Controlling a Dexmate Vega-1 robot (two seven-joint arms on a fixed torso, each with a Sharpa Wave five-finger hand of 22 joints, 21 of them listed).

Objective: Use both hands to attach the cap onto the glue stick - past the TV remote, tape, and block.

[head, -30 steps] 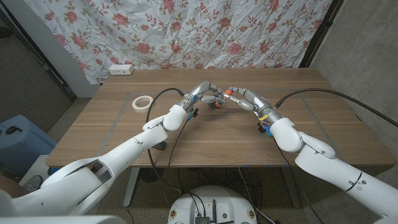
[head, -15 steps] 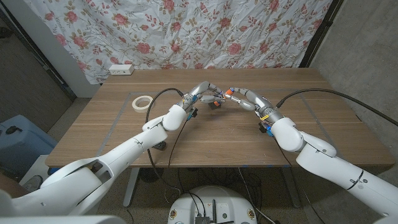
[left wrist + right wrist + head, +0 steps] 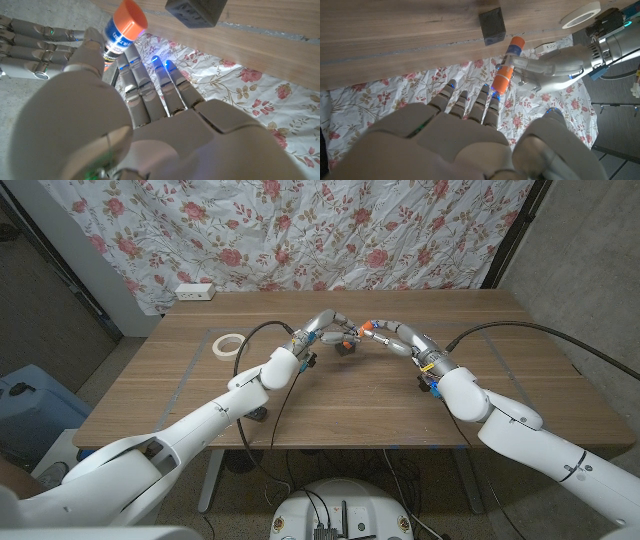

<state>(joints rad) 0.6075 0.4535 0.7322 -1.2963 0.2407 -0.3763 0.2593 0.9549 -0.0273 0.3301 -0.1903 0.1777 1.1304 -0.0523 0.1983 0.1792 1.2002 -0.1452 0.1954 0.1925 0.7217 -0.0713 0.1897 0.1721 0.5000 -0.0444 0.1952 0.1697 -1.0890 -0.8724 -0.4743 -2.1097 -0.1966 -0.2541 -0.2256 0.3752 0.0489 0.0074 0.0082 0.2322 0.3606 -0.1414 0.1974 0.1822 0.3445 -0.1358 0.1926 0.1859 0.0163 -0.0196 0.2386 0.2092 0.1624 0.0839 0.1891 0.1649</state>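
**Cap meeting stick above the block**

I held the blue-and-white glue stick with its orange end [image 3: 512,51] in my left hand [image 3: 330,326], fingers wrapped round its body, lifted just above the small dark cube block [image 3: 346,347], which sat on the wooden table [image 3: 200,395]. My right hand [image 3: 392,334] had come in from the other side, and its fingertips were open, just reaching the stick's orange end. From my right wrist the cap and stick looked roughly in line; whether the cap was fully seated I could not tell. From my left wrist I saw the stick's orange top standing up past my thumb, with the block close by.

The roll of white tape [image 3: 230,344] lay well to the left of the block.

The risk, as I judged it, was a crooked push: if my right fingers drove the cap on at a slight angle, it could jam on the rim or pop free and fall beside the block. Too loose a left grip would let the stick slide back instead of taking the cap
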